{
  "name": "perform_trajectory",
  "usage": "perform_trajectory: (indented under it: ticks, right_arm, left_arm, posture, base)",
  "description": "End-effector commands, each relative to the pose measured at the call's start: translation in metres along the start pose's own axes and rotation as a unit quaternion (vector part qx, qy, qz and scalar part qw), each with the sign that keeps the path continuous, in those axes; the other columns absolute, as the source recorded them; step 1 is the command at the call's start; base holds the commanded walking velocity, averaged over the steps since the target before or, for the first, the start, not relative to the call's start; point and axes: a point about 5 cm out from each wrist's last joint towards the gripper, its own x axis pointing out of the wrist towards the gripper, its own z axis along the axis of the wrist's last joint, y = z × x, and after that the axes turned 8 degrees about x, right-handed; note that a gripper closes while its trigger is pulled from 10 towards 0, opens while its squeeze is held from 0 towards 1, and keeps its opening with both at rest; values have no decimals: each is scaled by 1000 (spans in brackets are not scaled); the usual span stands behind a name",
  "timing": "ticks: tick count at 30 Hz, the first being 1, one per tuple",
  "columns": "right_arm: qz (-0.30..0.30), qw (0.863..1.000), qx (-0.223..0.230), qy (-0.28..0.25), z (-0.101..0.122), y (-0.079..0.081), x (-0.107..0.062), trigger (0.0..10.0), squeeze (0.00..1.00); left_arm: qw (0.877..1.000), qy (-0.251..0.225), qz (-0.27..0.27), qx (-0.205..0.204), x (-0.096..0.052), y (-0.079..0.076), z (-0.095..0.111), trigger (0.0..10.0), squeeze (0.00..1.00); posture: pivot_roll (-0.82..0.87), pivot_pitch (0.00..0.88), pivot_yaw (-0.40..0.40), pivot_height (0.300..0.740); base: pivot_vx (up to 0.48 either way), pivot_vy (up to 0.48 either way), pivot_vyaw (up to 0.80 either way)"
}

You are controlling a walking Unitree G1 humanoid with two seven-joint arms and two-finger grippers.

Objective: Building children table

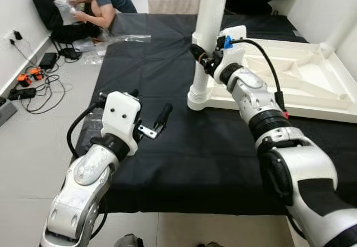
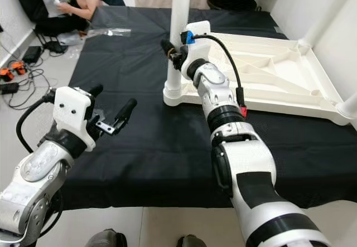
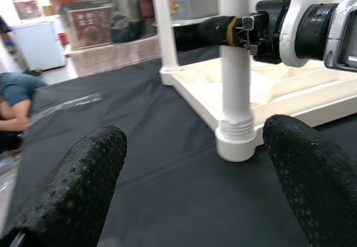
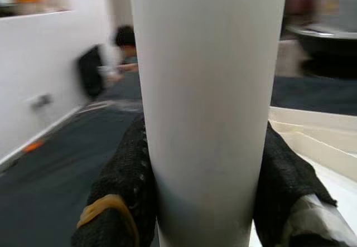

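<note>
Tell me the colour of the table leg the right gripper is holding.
White; the table leg shows best in the right wrist view, clasped by the right gripper.

Indoor room in a home, table used as work area. Pale tiled floor [image 1: 50, 124]; a black cloth [image 1: 167, 91] spread over the table. White walls; a wall socket [image 1: 12, 35] with cables [image 1: 39, 85] and orange-black plugs [image 1: 23, 80] trailing along the skirting. A person [image 1: 100, 1] crouches in the far corner over clear plastic bags [image 1: 120, 38]. Left wrist view: stacked storage boxes [image 3: 89, 13] and a small white cabinet [image 3: 36, 43] against the far wall.
</note>
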Motion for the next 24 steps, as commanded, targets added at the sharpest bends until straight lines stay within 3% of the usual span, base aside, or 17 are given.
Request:
perform_trajectory:
  ticks: [1, 3, 4, 7, 11, 13, 15, 16, 17, 18, 20, 21, 24]
  right_arm:
    - [-119, 991, 1, 53, -27, -33, -11, 0, 0]
    - [-209, 977, -5, 36, -26, -30, -16, 0, 0]
    - [-209, 977, -5, 36, -26, -30, -16, 0, 0]
    - [-308, 951, 7, 33, -29, -17, -27, 0, 0]
    - [-326, 945, 14, 36, -30, -12, -29, 0, 0]
    - [-330, 942, 35, 40, -30, 2, -30, 0, 0]
    - [-330, 942, 35, 40, -30, 2, -30, 0, 0]
    - [-312, 948, 41, 42, -28, 11, -27, 7922, 0]
    - [-275, 960, 44, 33, -24, 17, -24, 10000, 0]
    - [-249, 967, 45, 24, -20, 20, -24, 10000, 0]
    - [-249, 967, 45, 24, -20, 20, -24, 10000, 0]
    - [-231, 972, 42, 13, -17, 18, -25, 10000, 1000]
    - [-228, 973, 36, 9, -16, 16, -26, 10000, 1000]
  left_arm:
    - [1000, 0, -1, 8, 0, 1, -1, 10000, 0]
    - [1000, -1, 2, 8, 0, 2, 0, 10000, 0]
    - [1000, -1, 2, 8, 0, 2, 0, 10000, 0]
    - [1000, -2, 5, 8, -1, 2, 1, 10000, 0]
    - [1000, -2, 5, 8, -1, 2, 1, 10000, 0]
    - [1000, -3, 5, 8, -1, 1, 1, 10000, 0]
    - [1000, -3, 5, 8, -1, 1, 1, 10000, 0]
    - [1000, -3, 4, 8, -1, 1, 1, 10000, 0]
    - [1000, -3, 4, 8, -1, 1, 1, 10000, 0]
    - [1000, -2, 4, 8, -1, 1, 1, 10000, 0]
    - [1000, -2, 4, 8, -1, 1, 1, 10000, 0]
    - [1000, -2, 3, 7, 0, 1, 0, 10000, 0]
    - [1000, -2, 2, 7, 0, 1, 0, 10000, 0]
  posture:
    - [69, 138, -67, 740]
    - [73, 139, -68, 740]
    - [73, 139, -68, 740]
    - [76, 139, -69, 740]
    - [77, 139, -71, 740]
    - [78, 140, -71, 740]
    - [78, 140, -71, 740]
    - [78, 140, -71, 740]
    - [78, 140, -73, 740]
    - [74, 136, -71, 740]
    - [74, 136, -71, 740]
    - [73, 133, -68, 740]
    - [73, 133, -68, 740]
  base:
    - [0, 0, 0]
    - [0, 0, 0]
    - [0, 0, 0]
    - [0, 0, 0]
    - [0, 0, 0]
    - [0, 0, 0]
    - [0, 0, 0]
    - [0, 0, 0]
    - [0, 0, 0]
    - [0, 0, 0]
    - [0, 0, 0]
    - [0, 0, 0]
    - [0, 0, 0]
